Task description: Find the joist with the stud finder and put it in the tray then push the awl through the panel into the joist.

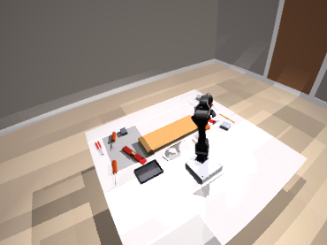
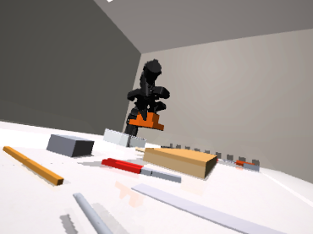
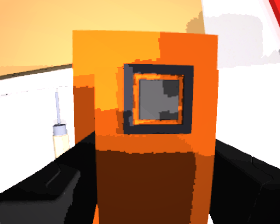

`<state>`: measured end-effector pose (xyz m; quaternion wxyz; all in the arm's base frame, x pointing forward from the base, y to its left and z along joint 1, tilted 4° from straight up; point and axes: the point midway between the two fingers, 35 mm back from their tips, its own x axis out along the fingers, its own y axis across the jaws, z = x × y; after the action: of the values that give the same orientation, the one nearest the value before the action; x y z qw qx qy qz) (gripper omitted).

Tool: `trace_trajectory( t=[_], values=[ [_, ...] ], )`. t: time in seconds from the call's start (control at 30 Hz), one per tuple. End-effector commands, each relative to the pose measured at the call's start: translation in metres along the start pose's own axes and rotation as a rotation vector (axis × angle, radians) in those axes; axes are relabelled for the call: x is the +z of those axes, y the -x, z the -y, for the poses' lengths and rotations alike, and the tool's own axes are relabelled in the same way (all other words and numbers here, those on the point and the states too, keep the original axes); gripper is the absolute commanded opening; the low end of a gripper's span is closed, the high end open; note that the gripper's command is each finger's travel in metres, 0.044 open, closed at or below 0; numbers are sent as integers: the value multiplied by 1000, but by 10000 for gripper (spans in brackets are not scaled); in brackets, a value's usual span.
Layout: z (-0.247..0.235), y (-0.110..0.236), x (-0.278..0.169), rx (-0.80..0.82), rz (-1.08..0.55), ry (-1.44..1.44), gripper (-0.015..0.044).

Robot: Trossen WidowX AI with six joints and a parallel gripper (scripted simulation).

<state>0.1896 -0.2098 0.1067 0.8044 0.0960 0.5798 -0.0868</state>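
You see a grey block (image 2: 69,144), a long wooden strip (image 2: 31,164) and a red-handled tool (image 2: 123,165) lying apart on the white mat (image 2: 275,195).

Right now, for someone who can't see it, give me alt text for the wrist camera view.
The hand is shut on an orange stud finder that fills the middle of the frame, its dark-framed grey window facing the camera. Behind it lie the tan floor panel and white surface, with a slim pointed tool at left.
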Motion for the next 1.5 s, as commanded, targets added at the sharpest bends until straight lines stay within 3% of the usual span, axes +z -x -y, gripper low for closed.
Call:
trace_trajectory(
  t=[0.0, 0.83, 1.47],
  values=[
    [2, 1, 19, 2, 7, 17, 0],
    [-9, -23, 135, 38, 20, 144, 0],
    [-9, -48, 134, 40, 20, 148, 0]
  ],
)
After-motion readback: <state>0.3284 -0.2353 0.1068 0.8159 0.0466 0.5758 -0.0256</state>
